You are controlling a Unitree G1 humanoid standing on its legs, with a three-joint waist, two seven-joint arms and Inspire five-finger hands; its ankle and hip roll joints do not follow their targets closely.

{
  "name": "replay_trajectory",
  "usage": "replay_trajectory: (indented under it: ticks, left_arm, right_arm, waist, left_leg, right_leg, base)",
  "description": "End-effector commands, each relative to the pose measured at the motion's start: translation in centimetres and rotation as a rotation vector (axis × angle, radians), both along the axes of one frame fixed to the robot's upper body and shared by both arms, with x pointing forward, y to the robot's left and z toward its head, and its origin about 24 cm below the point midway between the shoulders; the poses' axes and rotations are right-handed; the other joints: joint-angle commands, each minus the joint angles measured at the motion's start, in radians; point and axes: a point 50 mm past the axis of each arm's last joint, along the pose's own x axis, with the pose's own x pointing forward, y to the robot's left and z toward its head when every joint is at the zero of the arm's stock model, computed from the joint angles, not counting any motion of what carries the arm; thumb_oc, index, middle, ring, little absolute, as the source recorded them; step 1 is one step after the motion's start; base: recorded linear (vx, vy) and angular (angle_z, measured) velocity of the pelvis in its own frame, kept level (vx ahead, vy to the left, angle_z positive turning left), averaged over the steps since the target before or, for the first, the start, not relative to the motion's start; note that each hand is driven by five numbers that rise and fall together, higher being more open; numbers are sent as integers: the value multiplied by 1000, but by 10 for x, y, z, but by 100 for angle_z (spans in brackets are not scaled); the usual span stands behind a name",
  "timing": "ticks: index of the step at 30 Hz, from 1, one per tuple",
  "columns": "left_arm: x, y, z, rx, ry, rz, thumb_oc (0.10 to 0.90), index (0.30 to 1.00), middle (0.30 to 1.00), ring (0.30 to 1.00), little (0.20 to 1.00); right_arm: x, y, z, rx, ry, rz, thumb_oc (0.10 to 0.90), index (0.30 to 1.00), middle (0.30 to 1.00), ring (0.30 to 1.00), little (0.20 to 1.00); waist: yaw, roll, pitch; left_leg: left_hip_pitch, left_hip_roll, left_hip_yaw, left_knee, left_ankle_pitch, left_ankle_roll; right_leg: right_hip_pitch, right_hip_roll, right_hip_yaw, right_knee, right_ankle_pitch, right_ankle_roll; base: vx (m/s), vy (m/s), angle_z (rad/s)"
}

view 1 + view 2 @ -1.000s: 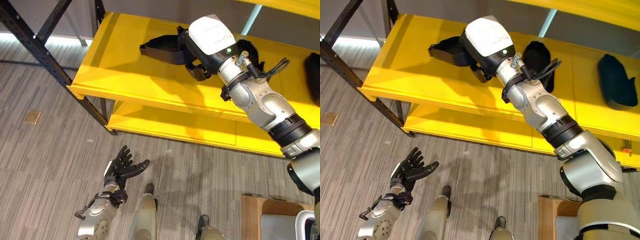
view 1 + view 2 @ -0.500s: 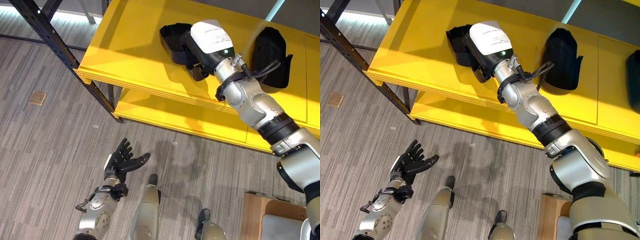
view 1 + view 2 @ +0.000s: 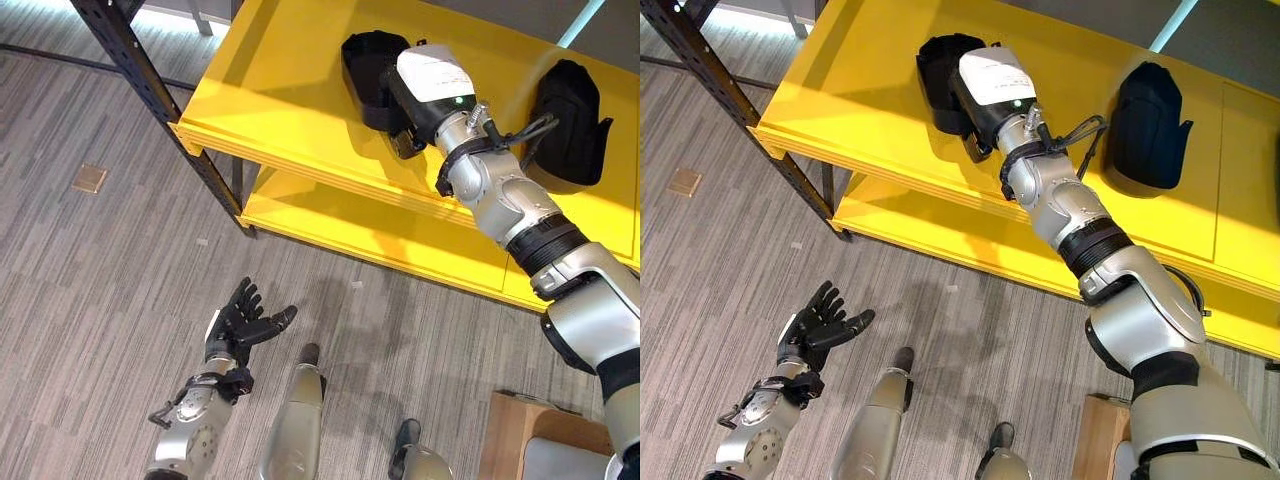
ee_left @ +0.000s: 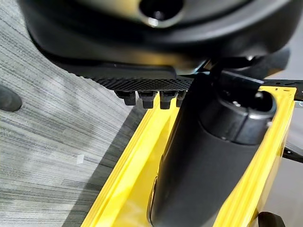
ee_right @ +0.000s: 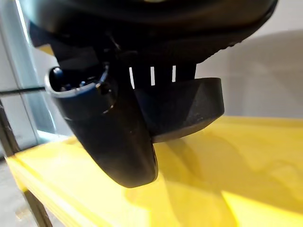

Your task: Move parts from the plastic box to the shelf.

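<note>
Yellow shelf [image 3: 840, 100] beneath a black part [image 3: 943, 68], held by the right robot hand [image 3: 985, 105]: rigid, light moulded shell, best gripped at its rim. Left robot hand [image 3: 815, 330] relaxed.

Silver-grey jointed arms are showing black bands and a looping black cable at the right wrist, ending in a dark left hand [image 3: 243, 325] and a white-covered right hand [image 3: 425, 85]

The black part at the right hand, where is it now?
The black part is in the air above the yellow shelf's upper board, near its left end, with the right hand holding it; a second black part lies further right.
</note>
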Motion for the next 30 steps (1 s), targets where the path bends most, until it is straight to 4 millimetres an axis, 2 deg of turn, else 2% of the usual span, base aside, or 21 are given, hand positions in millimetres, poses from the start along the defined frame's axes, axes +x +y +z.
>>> replay_trajectory:
  ticks: [1, 4, 8, 14, 22, 30]
  left_arm:
    - [5, -5, 32, -1, -176, -65, 900, 1000, 1000, 1000, 1000]
    - [5, -5, 31, -2, -173, -73, 900, 1000, 1000, 1000, 1000]
    - [5, -7, 32, -2, -177, -81, 900, 1000, 1000, 1000, 1000]
    - [7, -7, 32, 4, -176, -86, 900, 1000, 1000, 1000, 1000]
    - [8, -10, 33, 13, -175, -107, 900, 1000, 1000, 1000, 1000]
    - [7, -8, 33, 16, -173, -105, 900, 1000, 1000, 1000, 1000]
  right_arm:
    - [-7, 8, 69, 56, -194, 2, 400, 300, 300, 300, 300]
    - [-1, 2, 62, 83, -156, -36, 400, 300, 300, 300, 300]
    - [7, -21, 52, 221, -99, -125, 400, 300, 300, 300, 300]
    - [10, -40, 46, 360, -68, -173, 400, 300, 300, 300, 300]
    - [11, -49, 41, 492, -46, -194, 400, 300, 300, 300, 300]
    - [9, -59, 52, 559, -79, -206, 400, 300, 300, 300, 300]
  waist:
    - [10, -13, -66]
    - [12, -11, -66]
    - [17, -1, -62]
    - [15, 14, -55]
    - [13, 29, -46]
    - [17, 39, -43]
  left_leg:
    - [17, 78, -40, 50, -72, -41]
    - [13, 76, -40, 51, -71, -41]
    - [5, 74, -44, 58, -71, -41]
    - [-8, 70, -49, 78, -76, -39]
    - [-12, 73, -52, 91, -78, -38]
    - [-28, 69, -55, 94, -73, -39]
  right_leg:
    - [-38, -8, 16, 123, -15, -18]
    - [-40, -7, 15, 125, -15, -17]
    - [-48, -7, 14, 139, -22, -19]
    - [-60, -9, 15, 168, -34, -22]
    - [-75, -8, 18, 191, -44, -25]
    - [-86, -7, 14, 203, -47, -25]
  base:
    - [0, 0, 0]
    - [0, 0, 0]
    - [0, 0, 0]
    - [-12, 5, 6]
    - [0, 0, 0]
    - [0, 0, 0]
